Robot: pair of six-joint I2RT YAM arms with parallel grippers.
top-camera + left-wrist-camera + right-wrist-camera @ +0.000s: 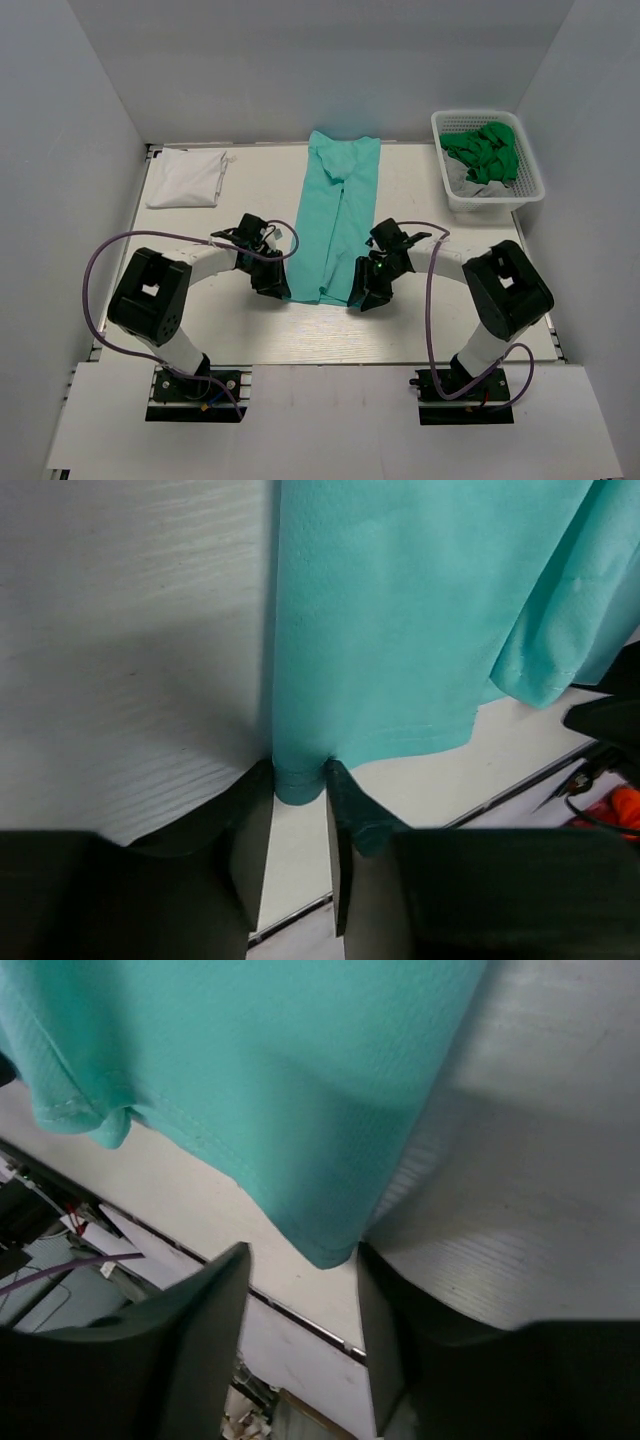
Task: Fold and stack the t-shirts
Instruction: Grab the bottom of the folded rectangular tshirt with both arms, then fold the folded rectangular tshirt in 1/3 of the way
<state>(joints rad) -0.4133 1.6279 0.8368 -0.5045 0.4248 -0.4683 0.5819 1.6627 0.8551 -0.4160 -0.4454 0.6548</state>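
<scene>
Left gripper [298, 792] is closing on the near hem corner of the teal t-shirt [400, 610]. My right gripper [303, 1270] stands spread, the other hem corner between its jaws.

A white worktop [250, 330] with a fine, wood-like grain forms the base of a plain, box-like enclosure. It is shut in by a pale grey back wall [320, 70], a matching left wall [60, 200] and a right wall [600, 180], all bare and smooth. Silver metal rails [556, 345] run along the side edges of the white surface, and a lower white panel [330, 420] lies across its near edge. The light is soft and even, so the shadows on the white surface are greyish with blurred borders.
</scene>
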